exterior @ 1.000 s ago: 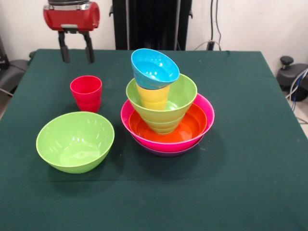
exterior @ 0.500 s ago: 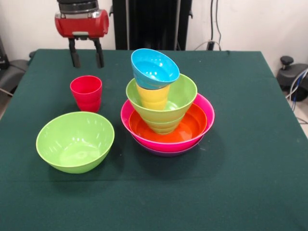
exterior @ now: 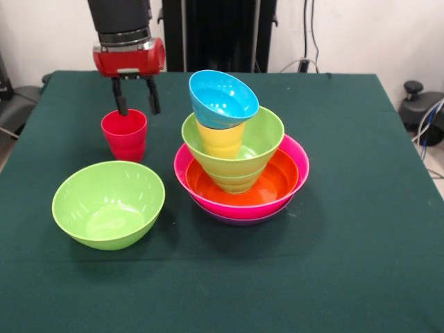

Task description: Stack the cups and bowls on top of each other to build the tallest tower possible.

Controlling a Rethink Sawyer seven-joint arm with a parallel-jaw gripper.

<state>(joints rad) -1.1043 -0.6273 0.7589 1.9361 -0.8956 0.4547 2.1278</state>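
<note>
Surface: dark green cloth covers the table [exterior: 361,263], with a pale wall and the black pedestal behind it; only the front view is marked for this moment, so no overhead check is possible.
Gripper: the gripper [exterior: 137,105] hangs under its red housing, its two black fingers [exterior: 122,105] spread apart with nothing between them.
Red cup: the red cup [exterior: 124,134] stands upright just below the fingertips; one finger appears over its far rim, the other just outside that rim toward the tower. Judged from this, the fingers are lined up to take the cup by its wall.
Tower: the tower [exterior: 239,173] sits beside the fingers, well clear of them. A pink bowl [exterior: 295,163] holds an orange bowl [exterior: 277,182], then a lime green bowl [exterior: 267,135], a yellow cup [exterior: 220,141] and a tilted blue bowl [exterior: 222,98].
Spare bowl: a second lime green bowl [exterior: 108,203] rests alone, nearer the camera than the fingers, probably awaiting its turn.
Hidden: only a purple sliver shows beneath the pink bowl; ribbed lime rings below the green bowl may be another bowl. Whether a fingertip touches the cup rim cannot be told.
</note>
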